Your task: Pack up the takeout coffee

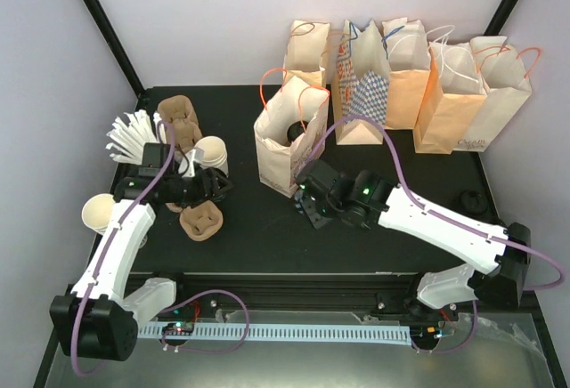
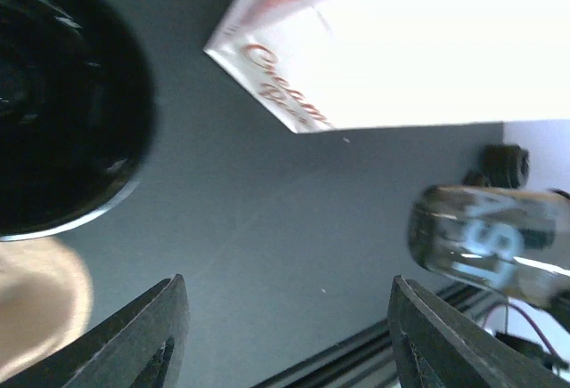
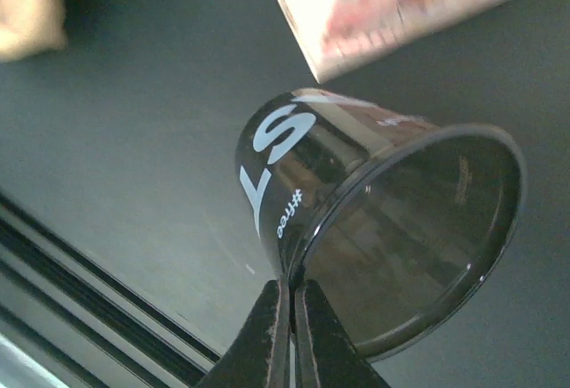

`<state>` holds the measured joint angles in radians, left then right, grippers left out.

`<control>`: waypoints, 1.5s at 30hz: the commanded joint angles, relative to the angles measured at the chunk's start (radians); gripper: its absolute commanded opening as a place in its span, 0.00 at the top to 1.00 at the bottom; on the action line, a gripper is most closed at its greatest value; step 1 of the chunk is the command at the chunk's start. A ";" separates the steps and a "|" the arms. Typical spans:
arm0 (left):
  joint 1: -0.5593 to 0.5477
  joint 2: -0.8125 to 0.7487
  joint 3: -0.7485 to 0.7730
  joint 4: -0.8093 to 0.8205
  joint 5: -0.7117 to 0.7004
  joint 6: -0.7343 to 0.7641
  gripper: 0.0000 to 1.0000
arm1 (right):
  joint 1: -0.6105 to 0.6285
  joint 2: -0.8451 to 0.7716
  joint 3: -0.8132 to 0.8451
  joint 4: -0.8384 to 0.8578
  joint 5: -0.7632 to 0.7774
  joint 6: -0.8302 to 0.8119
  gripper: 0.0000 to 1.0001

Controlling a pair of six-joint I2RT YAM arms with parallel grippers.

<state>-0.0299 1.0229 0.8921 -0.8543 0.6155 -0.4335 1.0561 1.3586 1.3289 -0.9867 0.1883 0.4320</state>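
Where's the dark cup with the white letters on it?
In the right wrist view, the dark cup is tilted mid-frame, its rim pinched in the right gripper, just below the corner of a paper bag.

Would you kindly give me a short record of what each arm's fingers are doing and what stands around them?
left fingers: open, nothing between them
right fingers: shut on the rim of the dark cup
dark cup: see-through, white lettering, tipped on its side in the grip
open paper bag: upright, just beyond the right fingers
cup carriers: brown, near the left fingers
back row of bags: standing along the far wall
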 commanded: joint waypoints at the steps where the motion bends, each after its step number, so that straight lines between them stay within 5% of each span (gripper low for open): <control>1: -0.106 -0.028 -0.014 0.162 0.056 -0.088 0.36 | 0.003 0.026 -0.074 -0.183 0.101 0.000 0.99; 7: -0.247 0.012 -0.018 0.212 0.017 -0.131 0.35 | 0.003 0.177 -0.053 -0.190 0.123 -0.023 0.99; 15: -0.275 0.049 -0.016 0.209 -0.005 -0.123 0.35 | 0.004 0.272 -0.054 -0.147 0.132 -0.069 0.94; 20: -0.278 0.054 -0.015 0.203 -0.008 -0.121 0.35 | 0.003 0.255 -0.040 -0.135 0.113 -0.083 0.62; 32: -0.296 0.089 -0.005 0.209 0.018 -0.078 0.35 | -0.050 0.178 0.080 -0.161 0.010 -0.083 0.40; 40: -0.414 0.132 0.011 0.230 0.044 -0.018 0.34 | -0.272 0.058 0.045 -0.165 0.015 0.011 0.00; 45: -0.522 0.151 0.032 0.214 0.003 0.050 0.32 | -0.507 -0.023 -0.026 -0.147 0.003 0.085 0.00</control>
<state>-0.4839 1.1595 0.8753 -0.6476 0.6338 -0.4652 0.6941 1.3933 1.3560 -1.1275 0.1795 0.4316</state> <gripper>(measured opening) 0.671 0.996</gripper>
